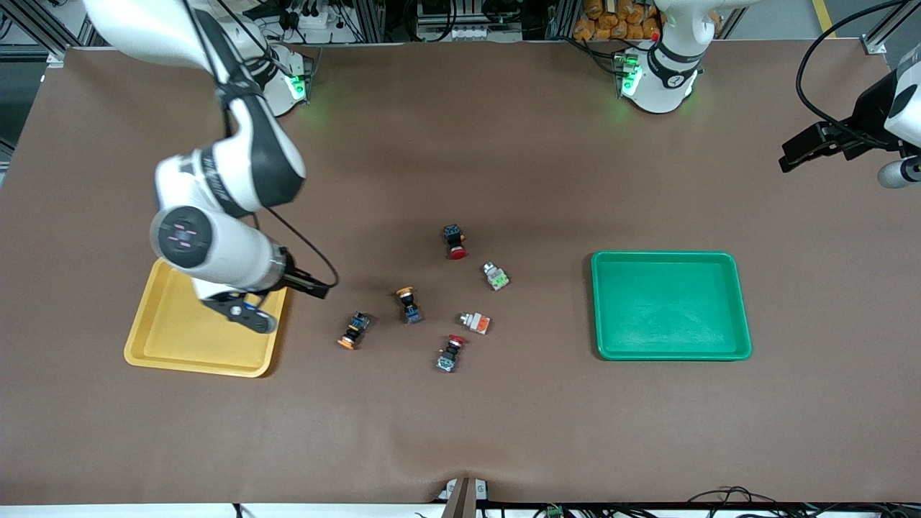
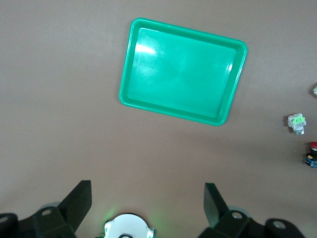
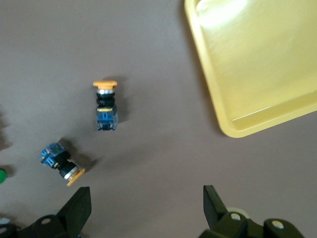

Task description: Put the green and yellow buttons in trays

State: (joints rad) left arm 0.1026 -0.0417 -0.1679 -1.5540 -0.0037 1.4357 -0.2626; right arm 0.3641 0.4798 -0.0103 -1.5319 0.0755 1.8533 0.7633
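Observation:
Two orange-yellow capped buttons (image 1: 350, 331) (image 1: 409, 304) lie mid-table, and both show in the right wrist view (image 3: 59, 162) (image 3: 105, 106). A white-silver button with a green block (image 1: 496, 276) and one with an orange block (image 1: 475, 322) lie beside them. The yellow tray (image 1: 180, 338) and the green tray (image 1: 669, 306) hold nothing. My right gripper (image 1: 316, 288) is open and empty, over the table between the yellow tray (image 3: 257, 64) and the buttons. My left gripper (image 1: 791, 158) is open and empty, raised at the left arm's end of the table. Its wrist view shows the green tray (image 2: 183, 69) and the green-block button (image 2: 296, 123).
Two red-capped switches with black-and-blue bodies lie among the buttons, one farther from the front camera (image 1: 455, 242) and one nearer (image 1: 449, 354). One of them shows at the edge of the left wrist view (image 2: 311, 153). The brown table mat (image 1: 547, 180) covers the table.

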